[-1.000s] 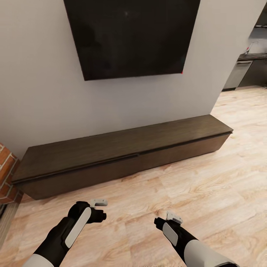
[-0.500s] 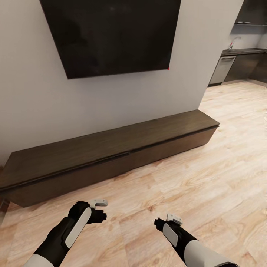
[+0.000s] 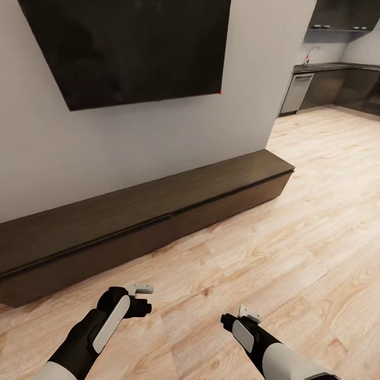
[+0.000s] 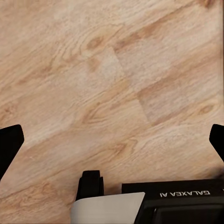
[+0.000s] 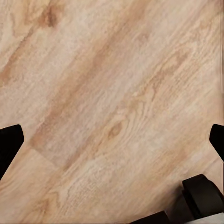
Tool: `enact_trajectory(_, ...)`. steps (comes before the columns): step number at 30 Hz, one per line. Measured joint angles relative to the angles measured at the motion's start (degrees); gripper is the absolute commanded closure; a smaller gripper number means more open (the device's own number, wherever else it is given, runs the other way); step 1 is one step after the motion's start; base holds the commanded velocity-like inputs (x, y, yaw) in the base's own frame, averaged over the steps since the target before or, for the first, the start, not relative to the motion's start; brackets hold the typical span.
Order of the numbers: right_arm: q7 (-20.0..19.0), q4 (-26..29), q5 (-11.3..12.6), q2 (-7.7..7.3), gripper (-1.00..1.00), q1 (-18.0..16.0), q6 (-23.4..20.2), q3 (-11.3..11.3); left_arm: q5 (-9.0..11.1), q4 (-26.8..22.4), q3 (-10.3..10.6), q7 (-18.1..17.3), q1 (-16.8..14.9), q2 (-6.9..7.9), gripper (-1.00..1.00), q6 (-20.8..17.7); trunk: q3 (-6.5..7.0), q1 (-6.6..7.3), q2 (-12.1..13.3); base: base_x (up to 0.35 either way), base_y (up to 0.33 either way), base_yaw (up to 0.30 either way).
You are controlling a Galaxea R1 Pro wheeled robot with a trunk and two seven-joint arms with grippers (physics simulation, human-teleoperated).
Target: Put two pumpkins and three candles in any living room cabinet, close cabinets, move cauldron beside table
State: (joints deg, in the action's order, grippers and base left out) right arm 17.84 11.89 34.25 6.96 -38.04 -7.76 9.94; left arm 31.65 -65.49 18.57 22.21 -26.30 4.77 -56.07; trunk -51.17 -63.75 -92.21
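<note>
The cabinet (image 3: 132, 208), a long low dark brown unit, runs along the wall under the television. Its flat fronts look shut, with a thin dark seam along the left half. My left gripper (image 3: 142, 298) and right gripper (image 3: 245, 315) hang low over the wood floor in front of it, well apart from it. In the wrist views the left gripper (image 4: 112, 140) and right gripper (image 5: 112, 140) are open, fingers spread wide with bare floor between them. The pumpkins, candles, cauldron and table are out of view.
A big black television (image 3: 126, 47) hangs on the pale wall above the unit. Light wood floor (image 3: 295, 227) stretches to the right toward a kitchen with dark grey cabinets (image 3: 332, 87) and a dishwasher at the far right.
The camera has swung to the right: the cabinet and television have slid left in the picture, the brick corner has left the view, and more kitchen shows. Both arms keep their pose.
</note>
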Motion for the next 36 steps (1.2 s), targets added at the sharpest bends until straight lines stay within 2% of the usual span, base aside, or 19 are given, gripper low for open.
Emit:
enact_trajectory(18, 0.12, -1.32, 0.25, -1.36, -1.0, 0.0, -0.04, -0.14, 0.0, 0.0, 0.0, 0.0, -0.01, 0.0, -1.0, 0.0, -1.36, 0.0, 0.0, 0.0, 0.0, -0.172)
enact_trajectory(19, 0.07, -1.47, 0.68, -1.47, -1.0, 0.0, -0.05, -0.15, 0.0, 0.0, 0.0, -0.01, -0.02, 0.0, -1.0, 0.0, -1.44, 0.0, 0.0, 0.0, 0.0, -0.158)
enact_trajectory(23, -0.2, -2.32, 4.84, -2.24, -1.0, 0.0, 0.01, -0.15, 0.0, 0.0, 0.0, -0.01, 0.0, 0.0, -1.0, 0.0, -1.76, 0.0, 0.0, 0.0, 0.0, -0.157)
enact_trajectory(25, -0.21, -2.44, 5.92, -2.67, -1.0, 0.0, -0.02, -0.15, 0.0, 0.0, 0.0, -0.03, 0.02, 0.0, -1.0, 0.0, -1.92, 0.0, 0.0, 0.0, 0.0, -0.155)
enact_trajectory(30, -0.22, -2.59, 6.61, -2.96, -1.0, 0.0, -0.06, -0.09, 0.0, 0.06, 0.01, 0.01, 0.01, 0.0, -1.0, 0.06, -2.27, 0.0, 0.0, 0.0, 0.0, -0.123)
enact_trajectory(34, -1.28, -1.3, 6.91, -2.1, -1.0, -1.27, 1.22, -1.16, -1.02, 1.0, 1.3, 1.17, -0.57, -1.3, -1.0, 0.82, -2.27, 0.0, 0.0, 0.0, 0.0, 0.0)
enact_trajectory(36, -1.29, -0.65, 6.35, -1.99, -1.0, -1.67, 1.86, -1.1, -1.66, 1.29, 1.1, 1.41, -0.97, -1.76, -1.0, 0.82, -2.27, 0.0, 0.0, 0.0, 0.0, 0.0)
